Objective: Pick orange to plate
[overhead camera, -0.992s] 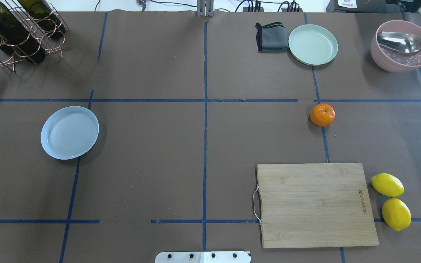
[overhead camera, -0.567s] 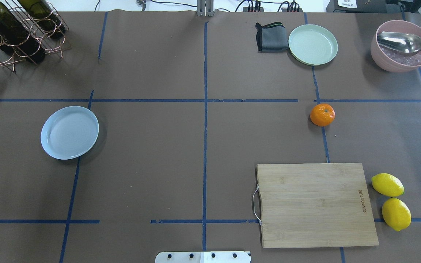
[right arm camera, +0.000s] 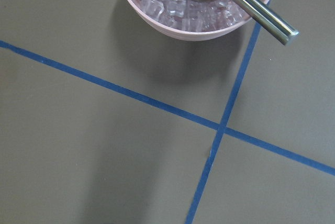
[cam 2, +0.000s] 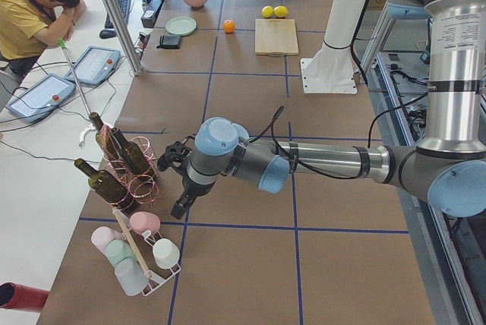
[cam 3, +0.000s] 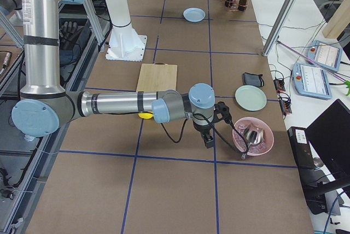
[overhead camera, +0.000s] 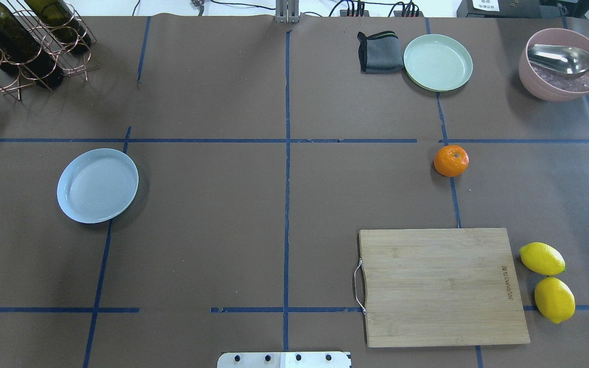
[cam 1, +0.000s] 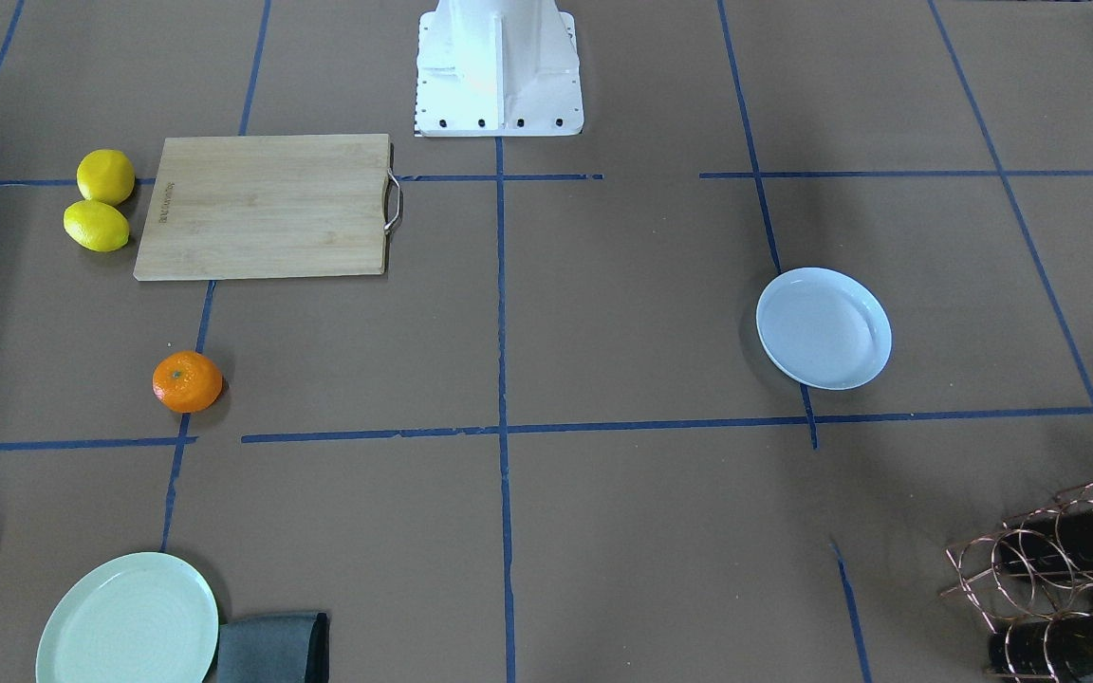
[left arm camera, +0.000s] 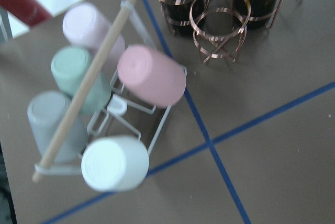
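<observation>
The orange [overhead camera: 451, 160] sits alone on the brown table on a blue tape line, right of centre; the front-facing view also shows the orange [cam 1: 187, 381]. The white, slightly bluish plate [overhead camera: 97, 185] lies empty on the left half, far from the fruit. Neither gripper appears in the overhead or front-facing views. My left gripper [cam 2: 181, 211] hangs high by the wine rack at the table's left end. My right gripper [cam 3: 208, 141] hovers beside the pink bowl at the right end. I cannot tell whether either is open or shut.
A wooden cutting board [overhead camera: 443, 286] lies near the orange, with two lemons [overhead camera: 542, 258] to its right. A mint-green plate [overhead camera: 437, 62] and grey cloth [overhead camera: 379, 52] sit at the back. The pink bowl [overhead camera: 532, 79] holds ice and a scoop. Wine rack [overhead camera: 23, 41] and cup rack [left arm camera: 104, 124] stand left.
</observation>
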Motion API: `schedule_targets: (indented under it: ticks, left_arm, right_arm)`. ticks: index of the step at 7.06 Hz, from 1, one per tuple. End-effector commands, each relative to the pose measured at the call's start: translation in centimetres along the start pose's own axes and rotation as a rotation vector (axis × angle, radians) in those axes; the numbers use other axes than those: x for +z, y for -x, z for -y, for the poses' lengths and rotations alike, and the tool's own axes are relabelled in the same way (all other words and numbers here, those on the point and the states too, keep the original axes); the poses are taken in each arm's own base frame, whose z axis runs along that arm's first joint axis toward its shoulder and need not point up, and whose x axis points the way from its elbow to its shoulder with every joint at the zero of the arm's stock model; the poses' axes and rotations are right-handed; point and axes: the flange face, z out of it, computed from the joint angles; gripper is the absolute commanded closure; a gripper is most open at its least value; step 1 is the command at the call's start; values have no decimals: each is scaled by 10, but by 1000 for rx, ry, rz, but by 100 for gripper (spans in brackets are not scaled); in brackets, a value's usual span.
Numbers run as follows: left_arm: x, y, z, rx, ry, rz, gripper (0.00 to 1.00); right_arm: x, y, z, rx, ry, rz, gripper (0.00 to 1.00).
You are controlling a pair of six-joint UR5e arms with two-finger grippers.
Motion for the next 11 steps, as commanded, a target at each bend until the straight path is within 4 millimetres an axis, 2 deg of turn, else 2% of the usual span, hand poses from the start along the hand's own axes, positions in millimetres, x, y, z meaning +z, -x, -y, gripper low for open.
schedule_targets:
  ticks: [1,2,3,4,5,6,8,10,11]
  left_arm:
    - [6,-44,24,-21,-137,-160,0]
    - [19,-77,26,28,-198,-212,0]
    - [34,-109,7,74,-223,-260,0]
    - [66,-150,6,-120,-128,-360,0]
    - [95,-179,-3,-159,-88,-314,0]
    - [114,-196,-9,-214,-75,-248,0]
    - [147,-244,-14,-335,-45,-211,0]
    - [177,-299,-15,-477,-47,-171,0]
    - [189,-319,-16,-536,-56,-152,12]
  right_arm:
    - [9,19,8,-25,-33,14,0]
    - [10,18,5,-18,-29,14,0]
    - [12,17,1,-14,-25,25,0]
    - [12,18,0,-13,-24,33,0]
    - [13,17,0,-13,-24,33,0]
    - [13,17,-3,-13,-24,34,0]
    - [13,17,-4,-14,-24,34,0]
    - [13,17,-4,-14,-24,33,0]
    - [12,17,-4,-15,-25,32,0]
